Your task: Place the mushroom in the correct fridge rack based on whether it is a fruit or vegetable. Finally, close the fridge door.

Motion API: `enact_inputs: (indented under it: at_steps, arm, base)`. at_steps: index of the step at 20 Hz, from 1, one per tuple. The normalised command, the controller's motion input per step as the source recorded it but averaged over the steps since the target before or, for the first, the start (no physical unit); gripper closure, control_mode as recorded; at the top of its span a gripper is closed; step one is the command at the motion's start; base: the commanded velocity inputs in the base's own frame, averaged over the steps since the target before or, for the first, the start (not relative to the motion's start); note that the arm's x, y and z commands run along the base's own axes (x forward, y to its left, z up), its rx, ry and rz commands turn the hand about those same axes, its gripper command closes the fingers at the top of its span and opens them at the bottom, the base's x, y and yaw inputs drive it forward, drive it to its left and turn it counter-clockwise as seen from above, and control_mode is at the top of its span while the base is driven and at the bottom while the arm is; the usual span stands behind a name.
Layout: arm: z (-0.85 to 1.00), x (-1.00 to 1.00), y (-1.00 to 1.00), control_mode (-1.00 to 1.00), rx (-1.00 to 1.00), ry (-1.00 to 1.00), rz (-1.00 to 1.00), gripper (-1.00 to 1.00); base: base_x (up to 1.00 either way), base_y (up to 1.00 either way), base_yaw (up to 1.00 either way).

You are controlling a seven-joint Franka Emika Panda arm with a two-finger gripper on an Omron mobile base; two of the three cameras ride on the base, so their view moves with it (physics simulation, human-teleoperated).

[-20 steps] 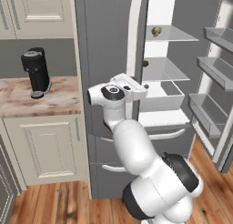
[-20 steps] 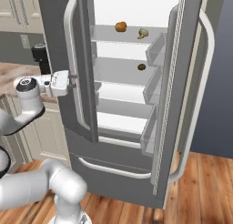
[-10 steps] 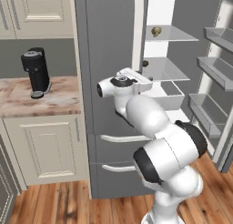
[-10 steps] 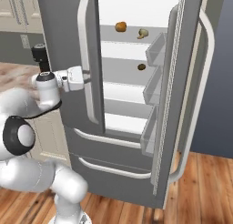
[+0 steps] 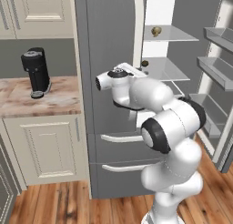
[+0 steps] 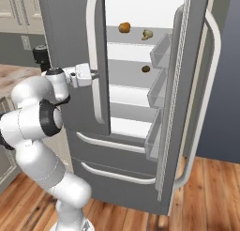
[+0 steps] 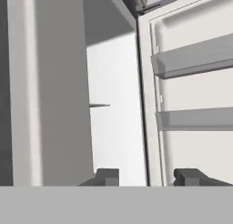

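Note:
The tan mushroom (image 6: 147,34) lies on the fridge rack (image 6: 117,39), the top glass shelf, to the right of a smooth orange-brown item (image 6: 124,27). From the left base view the mushroom (image 5: 156,32) sits on that same fridge rack (image 5: 177,35). My gripper (image 6: 96,75) is at the long handle (image 6: 93,47) of the grey left door, well below and left of the mushroom. Its jaws are open and I see nothing held. In the hand view the gripper (image 7: 146,175) points past the left door's edge into the white interior.
The right fridge door (image 6: 187,84) stands wide open with clear bins on its inside. A small dark ball (image 6: 146,69) rests on the second shelf. A black coffee machine (image 5: 36,73) stands on the marble counter (image 5: 41,100) to the left.
My arm has swung right to the left door's handle. The left door has swung a little further across the fridge opening.

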Motion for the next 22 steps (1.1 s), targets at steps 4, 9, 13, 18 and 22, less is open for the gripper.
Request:
enact_inputs:
  at_steps: [4, 9, 13, 18, 22]
  arm:
    - [0.02, 0.61, -0.04, -1.00, 0.01, 0.00, -0.01, -1.00]
    - [0.28, -0.65, -0.04, -1.00, 0.05, -0.03, 0.00, -1.00]
    - [0.26, -0.97, -0.01, -1.00, 0.04, -0.06, 0.00, -1.00]
    - [0.07, -1.00, -0.08, -1.00, 0.06, 0.00, 0.02, -1.00]
    - [0.00, -1.00, -0.37, -1.00, 0.08, 0.00, 0.08, -1.00]
  base:
    - [0.00, 0.00, 0.00]
    - [0.00, 0.00, 0.00]
    - [0.00, 0.00, 0.00]
    - [0.00, 0.00, 0.00]
    - [0.00, 0.00, 0.00]
